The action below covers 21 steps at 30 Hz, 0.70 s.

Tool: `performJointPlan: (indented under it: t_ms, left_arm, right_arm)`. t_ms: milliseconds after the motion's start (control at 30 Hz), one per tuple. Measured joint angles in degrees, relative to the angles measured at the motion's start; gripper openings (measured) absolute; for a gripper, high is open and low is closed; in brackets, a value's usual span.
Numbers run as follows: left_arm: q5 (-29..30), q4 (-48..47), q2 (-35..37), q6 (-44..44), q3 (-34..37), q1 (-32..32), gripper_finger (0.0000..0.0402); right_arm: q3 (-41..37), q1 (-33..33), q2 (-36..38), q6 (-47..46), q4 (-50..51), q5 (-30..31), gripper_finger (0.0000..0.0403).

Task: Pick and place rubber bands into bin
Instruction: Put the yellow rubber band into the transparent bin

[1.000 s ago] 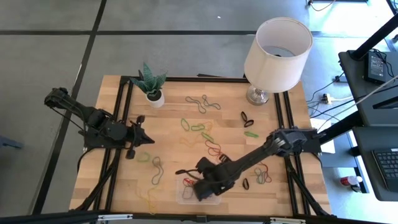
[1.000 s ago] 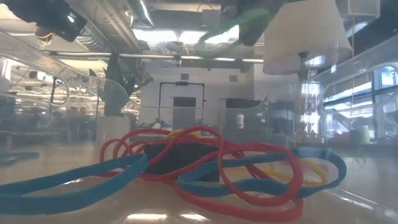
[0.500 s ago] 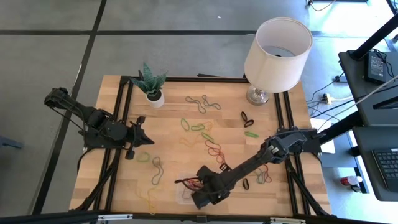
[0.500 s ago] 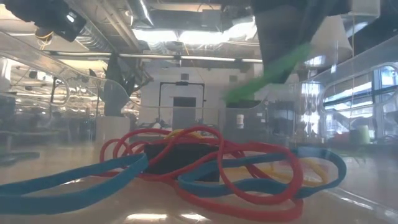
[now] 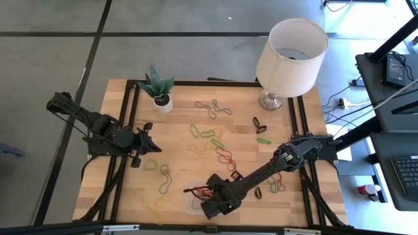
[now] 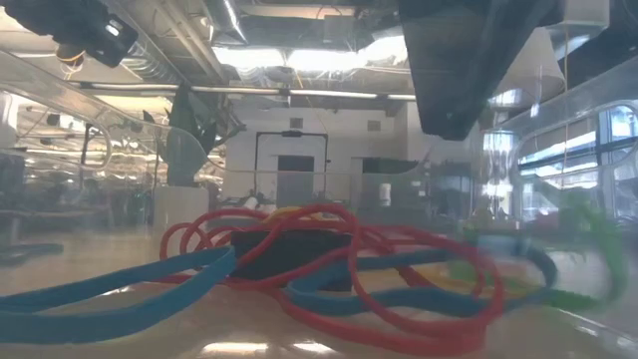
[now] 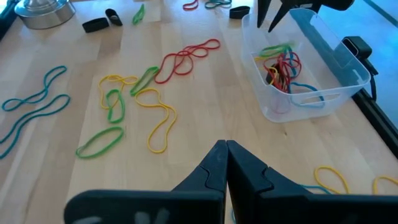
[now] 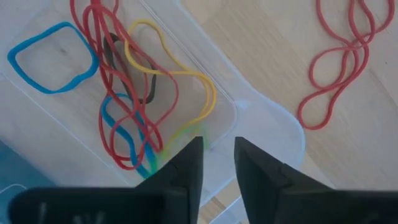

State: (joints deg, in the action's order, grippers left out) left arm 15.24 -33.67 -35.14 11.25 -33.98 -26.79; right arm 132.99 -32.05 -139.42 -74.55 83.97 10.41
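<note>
The bin (image 5: 194,206) stands near the table's near edge and holds red, blue, yellow and black rubber bands (image 8: 124,93). My right gripper (image 8: 219,155) hangs open just above the bin, nothing between its fingers. A green band (image 8: 181,140) shows blurred below it, inside the bin (image 7: 323,68), also blurred in the low view (image 6: 583,249). Several more rubber bands (image 5: 222,153) lie loose on the table. My left gripper (image 7: 226,149) waits shut at the table's left, above the wood.
A white lamp (image 5: 290,55) stands at the far right corner and a small potted plant (image 5: 158,91) at the far left. Black rails (image 5: 130,130) run along both sides of the table. Red bands (image 8: 339,62) lie on the wood just beside the bin.
My right gripper has gone toward the near edge and down over the bin with the green band, then opened and let it go. The band has dropped from just above into the bin.
</note>
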Motion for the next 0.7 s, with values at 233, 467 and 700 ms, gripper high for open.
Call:
performJointPlan:
  t_ms: [233, 467, 700]
  left_arm:
    - [0.04, 0.00, 0.00, -0.02, 0.00, 0.00, 0.0002]
    - [0.59, 0.00, 0.02, 0.08, 0.00, 0.00, 0.0002]
    - [0.70, 0.06, -0.07, 1.20, 0.00, 0.00, 0.0002]
  right_arm:
    - [1.26, 0.00, 0.36, 1.64, -0.33, 2.81, 0.0089]
    - [1.99, 0.37, 0.58, 9.00, -0.71, 4.94, 0.0008]
    - [1.72, 2.14, 2.82, 17.46, -1.25, 8.32, 0.0003]
